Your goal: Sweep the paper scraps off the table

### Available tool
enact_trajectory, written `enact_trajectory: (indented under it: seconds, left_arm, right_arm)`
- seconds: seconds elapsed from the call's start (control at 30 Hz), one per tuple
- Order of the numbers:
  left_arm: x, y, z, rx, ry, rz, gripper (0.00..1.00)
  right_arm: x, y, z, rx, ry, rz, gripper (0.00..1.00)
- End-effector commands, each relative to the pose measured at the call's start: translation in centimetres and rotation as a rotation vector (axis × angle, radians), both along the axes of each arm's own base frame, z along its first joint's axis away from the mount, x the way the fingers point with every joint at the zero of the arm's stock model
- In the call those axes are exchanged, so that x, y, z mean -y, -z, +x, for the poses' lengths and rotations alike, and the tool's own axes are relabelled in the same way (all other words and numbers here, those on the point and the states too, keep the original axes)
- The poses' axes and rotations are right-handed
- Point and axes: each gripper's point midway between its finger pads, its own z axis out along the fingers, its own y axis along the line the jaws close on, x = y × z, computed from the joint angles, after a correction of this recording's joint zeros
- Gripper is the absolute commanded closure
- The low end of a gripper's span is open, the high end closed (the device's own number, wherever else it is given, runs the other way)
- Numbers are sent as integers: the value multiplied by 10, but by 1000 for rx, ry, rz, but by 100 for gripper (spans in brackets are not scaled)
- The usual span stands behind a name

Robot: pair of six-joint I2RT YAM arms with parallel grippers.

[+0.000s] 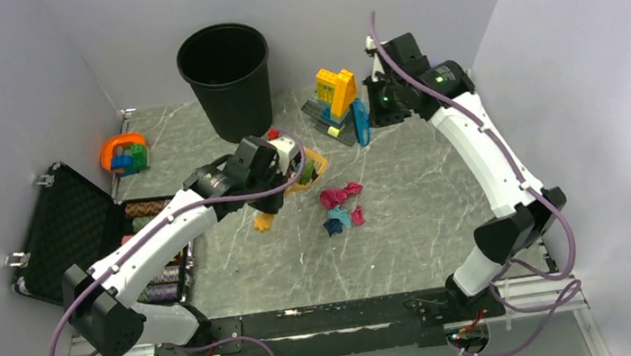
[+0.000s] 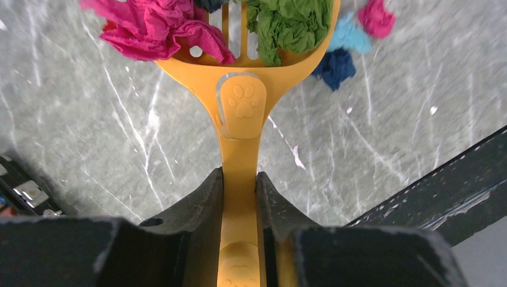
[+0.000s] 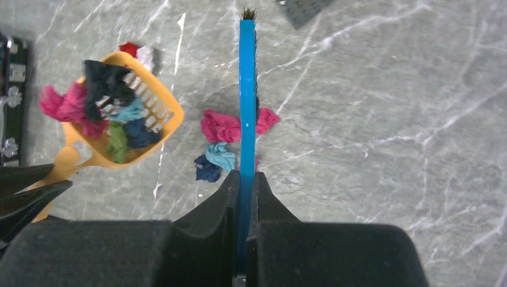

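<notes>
My left gripper [image 1: 280, 180] [image 2: 239, 177] is shut on the handle of an orange slotted scoop [image 1: 309, 171] [image 2: 240, 113]. The scoop holds several paper scraps, pink [image 2: 155, 30], green [image 2: 290, 24], teal and dark [image 3: 119, 113]. More paper scraps lie on the table [image 1: 443, 208] right of the scoop: pink [image 1: 339, 195] [image 3: 220, 125], teal [image 3: 221, 155] and dark blue [image 3: 207, 171] [image 2: 335, 64]. A red scrap [image 1: 273, 134] [image 3: 128, 48] and a white one lie beyond the scoop. My right gripper [image 1: 379, 108] [image 3: 246, 177] is shut on a blue brush [image 1: 362, 123] [image 3: 247, 89], held above the pink scraps.
A black bin [image 1: 226, 71] stands at the back. The yellow-and-orange brick build [image 1: 336, 94] on a grey plate is behind the brush. Another orange toy [image 1: 124, 153] is at the back left. The open black case [image 1: 73, 226] with poker chips [image 1: 148, 208] lies on the left.
</notes>
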Motion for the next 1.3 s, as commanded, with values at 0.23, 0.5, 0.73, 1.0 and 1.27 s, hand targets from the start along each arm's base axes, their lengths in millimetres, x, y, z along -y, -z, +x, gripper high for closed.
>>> enact_trajectory:
  seconds: [0.23, 0.5, 0.73, 1.0, 1.27]
  left_arm:
    - [9, -93, 68, 145, -92, -104, 100]
    - [-4, -140, 136, 173, -172, -221, 100]
    - [-6, -183, 196, 165, -235, -462, 100]
    - [-17, -196, 228, 11, -324, -878, 100]
    - [-25, -202, 223, -218, -329, -1310, 100]
  right_arm:
    - [34, -15, -9, 64, 129, 35, 100]
    - [28, -9, -24, 31, 121, 94, 100]
    - [22, -9, -28, 8, 82, 108, 100]
    - [16, -9, -38, -1, 50, 149, 100]
    - [11, -6, -38, 1, 33, 176, 100]
